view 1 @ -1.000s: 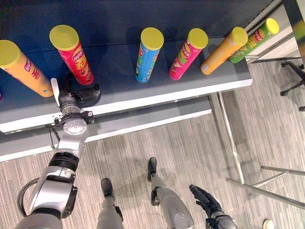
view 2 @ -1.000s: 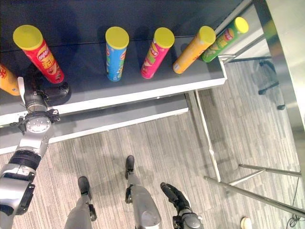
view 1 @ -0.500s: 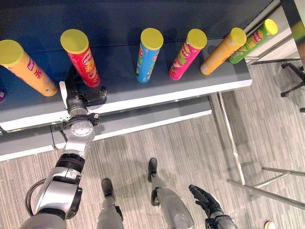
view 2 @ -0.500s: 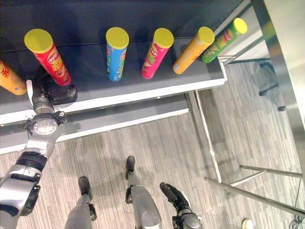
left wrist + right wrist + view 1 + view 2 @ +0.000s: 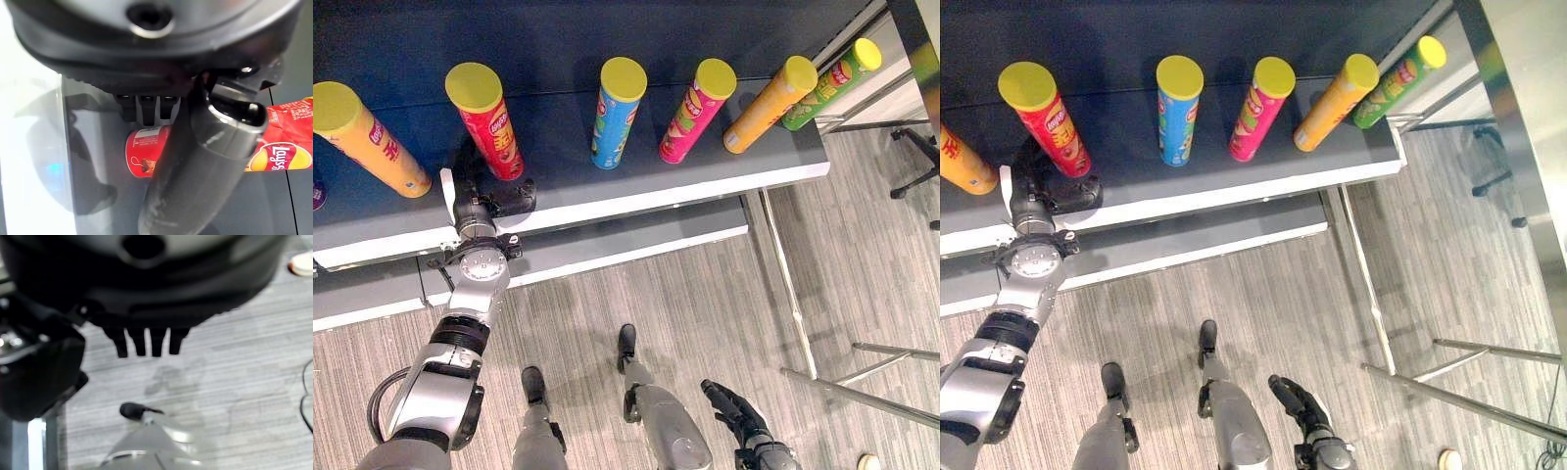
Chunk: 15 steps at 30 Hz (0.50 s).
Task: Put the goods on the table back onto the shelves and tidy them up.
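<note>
- Right in front of the robot runs a long dark shelf with a white front edge, and a second, lower shelf sticks out beneath it above the grey wood-look floor.
- Along the upper shelf stands a row of tall crisp cans with yellow lids: a purple can partly in view at the far left, an orange can, then the red can, a blue can, a pink can, another orange can, and a green can at the right end.
- All of them stand upright on the shelf, well apart from one another except the last two, whose bases sit close together.
- At the far right, off the shelf's end, a black office chair stands on the floor, with bare metal rails nearer the robot.
- Reaching up from the lower left, the left hand sits at the foot of the red can, fingers to one side and thumb stretched out across its base; from the wrist view the fingers look straight and the thumb loose beside the can rather than clamped round it.
- Down low by the floor hangs the right hand, fingers relaxed and holding nothing.
</note>
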Motion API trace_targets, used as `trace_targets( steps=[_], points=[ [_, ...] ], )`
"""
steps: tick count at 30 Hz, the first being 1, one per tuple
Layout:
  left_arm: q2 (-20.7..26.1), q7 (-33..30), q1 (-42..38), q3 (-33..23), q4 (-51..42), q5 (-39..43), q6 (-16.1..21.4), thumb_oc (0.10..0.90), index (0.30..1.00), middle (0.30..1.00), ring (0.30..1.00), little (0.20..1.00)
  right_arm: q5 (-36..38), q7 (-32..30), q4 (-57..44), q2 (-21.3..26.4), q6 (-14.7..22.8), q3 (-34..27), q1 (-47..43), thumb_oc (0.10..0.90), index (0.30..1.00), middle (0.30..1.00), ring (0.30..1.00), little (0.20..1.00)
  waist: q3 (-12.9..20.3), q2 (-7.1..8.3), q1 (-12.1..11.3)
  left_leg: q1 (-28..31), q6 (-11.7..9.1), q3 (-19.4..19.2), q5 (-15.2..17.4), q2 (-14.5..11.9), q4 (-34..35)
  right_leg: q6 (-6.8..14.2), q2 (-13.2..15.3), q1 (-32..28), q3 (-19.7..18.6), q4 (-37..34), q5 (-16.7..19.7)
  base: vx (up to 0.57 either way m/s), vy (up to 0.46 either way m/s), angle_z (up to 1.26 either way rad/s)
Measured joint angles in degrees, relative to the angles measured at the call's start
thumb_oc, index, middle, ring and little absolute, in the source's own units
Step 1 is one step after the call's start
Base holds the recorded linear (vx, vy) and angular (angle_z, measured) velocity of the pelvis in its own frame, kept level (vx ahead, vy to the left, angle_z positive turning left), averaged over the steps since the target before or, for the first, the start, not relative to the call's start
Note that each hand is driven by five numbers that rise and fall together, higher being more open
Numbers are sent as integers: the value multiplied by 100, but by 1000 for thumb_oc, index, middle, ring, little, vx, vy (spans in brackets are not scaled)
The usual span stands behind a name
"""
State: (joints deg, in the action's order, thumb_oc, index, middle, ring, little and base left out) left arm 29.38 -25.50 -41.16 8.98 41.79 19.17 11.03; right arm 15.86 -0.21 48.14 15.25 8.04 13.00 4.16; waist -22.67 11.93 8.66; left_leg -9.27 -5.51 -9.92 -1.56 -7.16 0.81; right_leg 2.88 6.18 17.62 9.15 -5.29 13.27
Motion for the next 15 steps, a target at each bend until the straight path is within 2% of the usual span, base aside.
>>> trace_targets(
  steps=[15],
  points=[
    [-105, 7, 26, -7, 0, 14, 54, 800, 900, 900, 900, 900, -1, -2, -2, 0, 1, 2, 0, 800, 900, 900, 900, 900, 0, 0, -9, -7, 0, 6, 0, 0, -21, -16, 2, -3, 1, 0, 13, 0, 0, 0]
  ],
)
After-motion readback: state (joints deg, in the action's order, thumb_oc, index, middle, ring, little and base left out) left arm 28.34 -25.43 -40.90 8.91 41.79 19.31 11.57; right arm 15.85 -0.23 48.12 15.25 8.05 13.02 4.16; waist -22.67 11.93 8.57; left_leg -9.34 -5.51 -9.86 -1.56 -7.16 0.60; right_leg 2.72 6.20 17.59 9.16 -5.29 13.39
